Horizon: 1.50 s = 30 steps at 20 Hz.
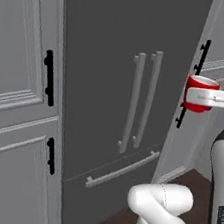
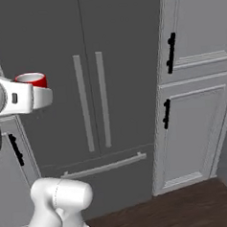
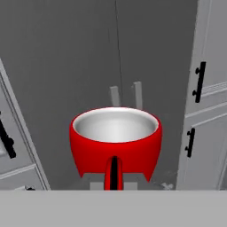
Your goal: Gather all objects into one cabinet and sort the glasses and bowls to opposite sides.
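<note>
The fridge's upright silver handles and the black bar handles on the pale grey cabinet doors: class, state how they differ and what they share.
Colour: the fridge handles are pale silver-grey; the cabinet handles are black.
Length: the fridge handles are much longer than the cabinet handles.
Grouping: the fridge handles stand as a close pair where two dark doors meet; the cabinet handles sit singly, one per pale door.
Shared: both are upright bars.

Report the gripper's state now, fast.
Gripper: shut on the red cup, held upright in the air in front of the dark grey fridge doors.
</note>
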Motion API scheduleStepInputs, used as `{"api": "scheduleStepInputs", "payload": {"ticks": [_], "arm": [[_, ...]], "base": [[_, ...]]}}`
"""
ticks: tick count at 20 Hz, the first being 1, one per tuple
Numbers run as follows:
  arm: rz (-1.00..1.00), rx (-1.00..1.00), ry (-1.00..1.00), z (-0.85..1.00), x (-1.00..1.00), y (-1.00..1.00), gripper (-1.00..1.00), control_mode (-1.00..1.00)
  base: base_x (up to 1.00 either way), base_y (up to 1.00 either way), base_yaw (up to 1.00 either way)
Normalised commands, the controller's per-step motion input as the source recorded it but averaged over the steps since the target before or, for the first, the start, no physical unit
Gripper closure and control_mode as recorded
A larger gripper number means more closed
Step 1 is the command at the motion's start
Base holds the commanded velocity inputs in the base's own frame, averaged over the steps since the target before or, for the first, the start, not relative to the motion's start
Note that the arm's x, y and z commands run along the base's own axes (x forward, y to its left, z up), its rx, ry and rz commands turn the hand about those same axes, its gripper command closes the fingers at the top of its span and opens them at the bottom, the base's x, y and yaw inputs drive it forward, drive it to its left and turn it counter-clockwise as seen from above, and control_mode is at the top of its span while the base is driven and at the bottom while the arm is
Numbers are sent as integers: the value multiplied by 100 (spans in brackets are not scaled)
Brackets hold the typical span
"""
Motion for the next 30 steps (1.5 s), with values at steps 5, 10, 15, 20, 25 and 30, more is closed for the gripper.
{"api": "scheduleStepInputs", "payload": {"ticks": [5,10,15,20,25,30], "arm": [[0,0,0,0,0,0,100,100],[0,0,0,0,0,0,100,100],[0,0,0,0,0,0,100,100],[0,0,0,0,0,0,100,100],[0,0,0,0,0,0,100,100],[0,0,0,0,0,0,100,100]], "base": [[-6,0,-100],[-4,0,-99],[0,0,-95],[74,12,-41],[96,23,-20],[100,49,-10]]}}
